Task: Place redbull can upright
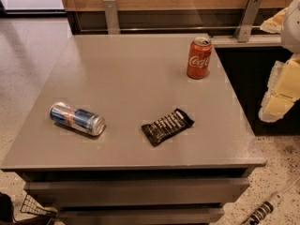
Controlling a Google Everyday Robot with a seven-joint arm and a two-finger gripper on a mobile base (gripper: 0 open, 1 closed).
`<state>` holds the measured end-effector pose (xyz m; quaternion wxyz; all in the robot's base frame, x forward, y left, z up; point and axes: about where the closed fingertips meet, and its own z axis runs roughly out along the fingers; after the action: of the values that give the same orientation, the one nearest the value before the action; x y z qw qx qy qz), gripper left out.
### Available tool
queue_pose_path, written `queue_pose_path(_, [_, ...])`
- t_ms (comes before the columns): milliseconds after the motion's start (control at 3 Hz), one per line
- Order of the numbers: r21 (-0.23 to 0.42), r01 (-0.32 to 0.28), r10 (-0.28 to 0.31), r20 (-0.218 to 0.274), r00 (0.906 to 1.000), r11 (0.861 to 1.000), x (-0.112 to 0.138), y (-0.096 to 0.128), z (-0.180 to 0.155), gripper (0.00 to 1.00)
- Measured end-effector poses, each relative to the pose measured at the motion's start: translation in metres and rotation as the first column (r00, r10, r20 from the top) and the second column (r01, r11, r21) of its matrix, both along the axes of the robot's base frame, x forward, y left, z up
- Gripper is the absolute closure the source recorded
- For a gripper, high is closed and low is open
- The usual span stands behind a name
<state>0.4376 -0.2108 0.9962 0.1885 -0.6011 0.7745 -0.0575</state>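
On the grey surface [126, 74], the redbull can [77, 118] is laid on its side front-left, a black wrapper [167, 126] flat mid-front, a red cola can [199, 58] upright back-right. The pincer [281, 95] is held beyond the right edge.

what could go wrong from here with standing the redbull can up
1. The redbull can lies on its side near the front-left of the table. A glancing touch might roll it toward the front edge and off.
2. The gripper is at the far right of the view, beyond the table's right side. Reaching across could clip the upright cola can or drag the black wrapper, which lies between it and the redbull can.
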Motion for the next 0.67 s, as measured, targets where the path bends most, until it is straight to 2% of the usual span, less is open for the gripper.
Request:
queue_pose_path(333, [0.000, 0.000, 0.000, 0.000, 1.0000, 1.000, 0.000, 0.000, 0.000, 0.00])
queue_pose_path(667, [0.087, -0.001, 0.001, 0.000, 1.0000, 0.996, 0.013, 0.018, -0.008, 0.00])
